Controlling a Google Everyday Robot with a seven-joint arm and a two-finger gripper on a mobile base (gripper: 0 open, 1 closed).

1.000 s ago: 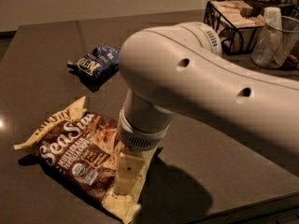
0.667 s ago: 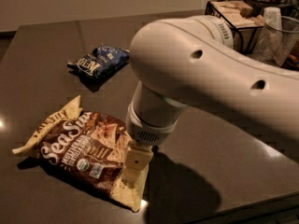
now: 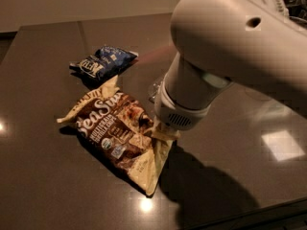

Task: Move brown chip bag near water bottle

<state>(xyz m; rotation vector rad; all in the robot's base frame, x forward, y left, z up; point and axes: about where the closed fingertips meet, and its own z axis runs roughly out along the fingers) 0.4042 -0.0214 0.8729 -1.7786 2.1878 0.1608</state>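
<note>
The brown chip bag (image 3: pixel 117 131) lies on the dark table (image 3: pixel 43 176) left of centre, its "Sea Salt" lettering facing up. My gripper (image 3: pixel 165 132) is at the bag's right edge, under the big white wrist (image 3: pixel 184 109), which hides it. The bag's cream corner is bunched up right at the wrist. A small clear shape (image 3: pixel 154 91) peeks out at the arm's left edge. I cannot tell whether it is the water bottle, which otherwise is hidden.
A smaller blue chip bag (image 3: pixel 103 63) lies behind the brown bag, toward the back left. My white arm (image 3: pixel 230 47) fills the upper right and hides what stands behind it. The table's front edge (image 3: pixel 268 210) runs along the lower right.
The brown bag has slid right and away from the front edge along with my wrist. The arm has swung up and right. The blue bag has not moved.
</note>
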